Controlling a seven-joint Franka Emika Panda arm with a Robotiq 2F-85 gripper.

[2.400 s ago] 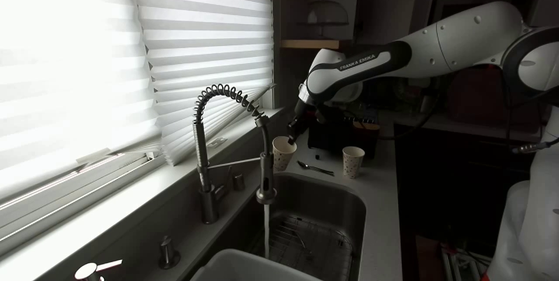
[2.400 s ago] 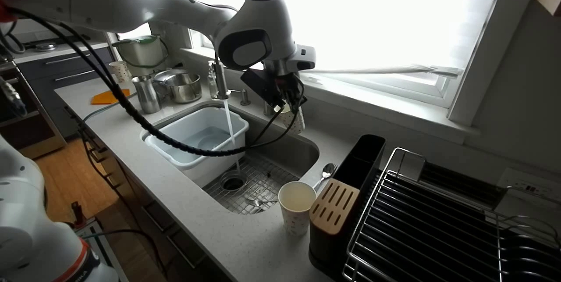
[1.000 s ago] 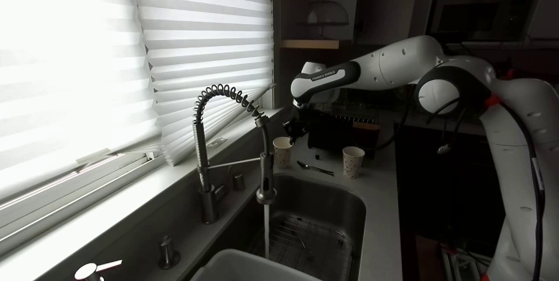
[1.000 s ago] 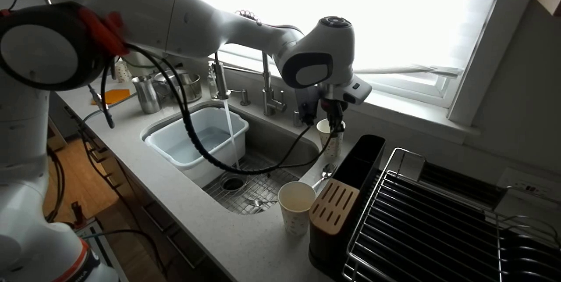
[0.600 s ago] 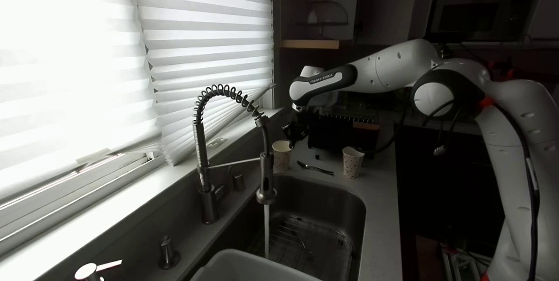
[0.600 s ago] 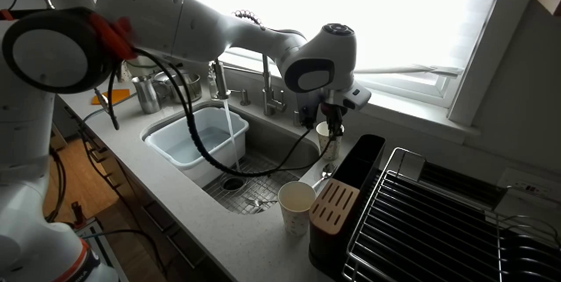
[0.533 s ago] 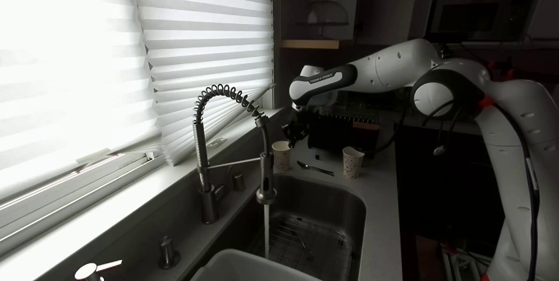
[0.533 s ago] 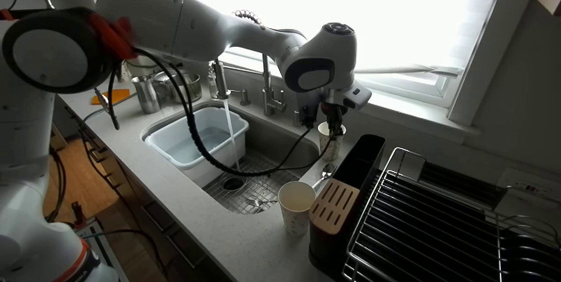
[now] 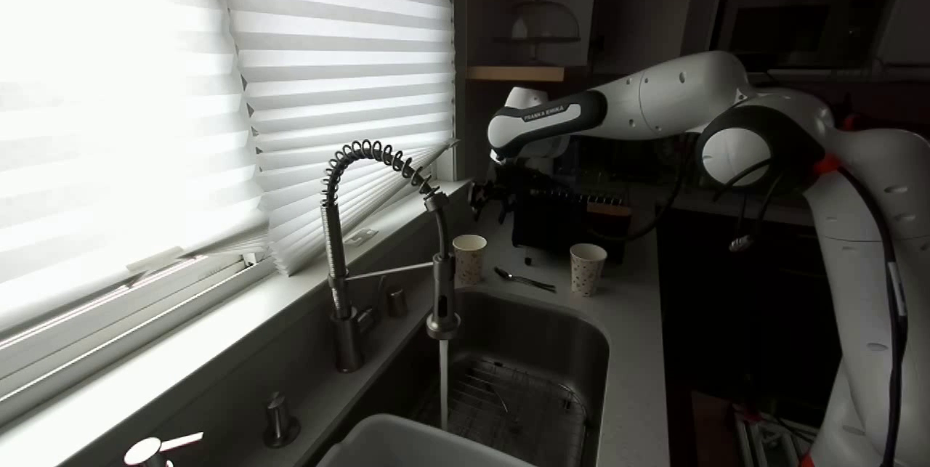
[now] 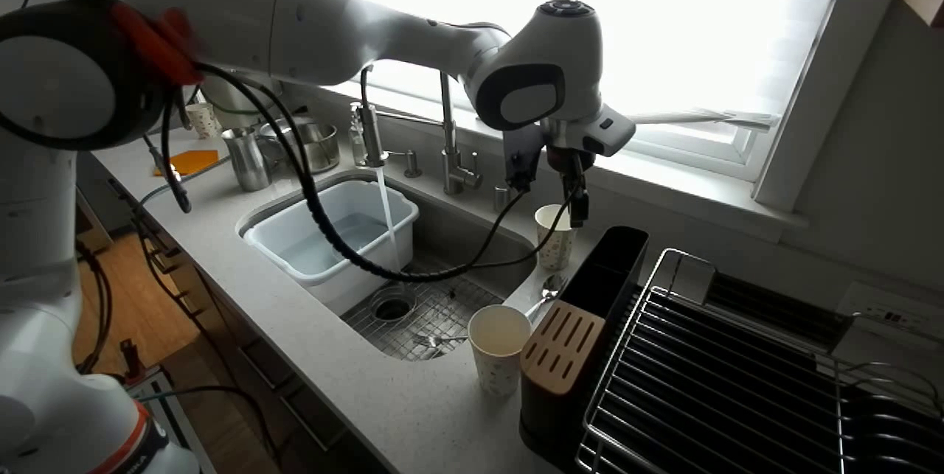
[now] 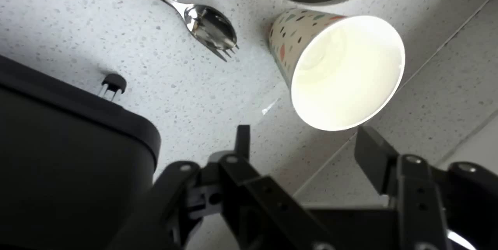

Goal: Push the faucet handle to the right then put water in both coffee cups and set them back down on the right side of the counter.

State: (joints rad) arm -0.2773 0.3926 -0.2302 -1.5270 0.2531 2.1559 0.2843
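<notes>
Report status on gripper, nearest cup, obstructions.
Gripper open, holding nothing. Nearest cup upright on counter, contents unclear. Water running. Black caddy alongside, might crowd the gripper.

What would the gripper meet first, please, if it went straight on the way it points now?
The gripper would probably meet the counter, seen between its open jaws; the nearer cup stands close beside that line; depth being unclear, its rim might come first.

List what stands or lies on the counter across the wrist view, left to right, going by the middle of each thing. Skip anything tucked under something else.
Black holder → spoon → patterned cup.
</notes>
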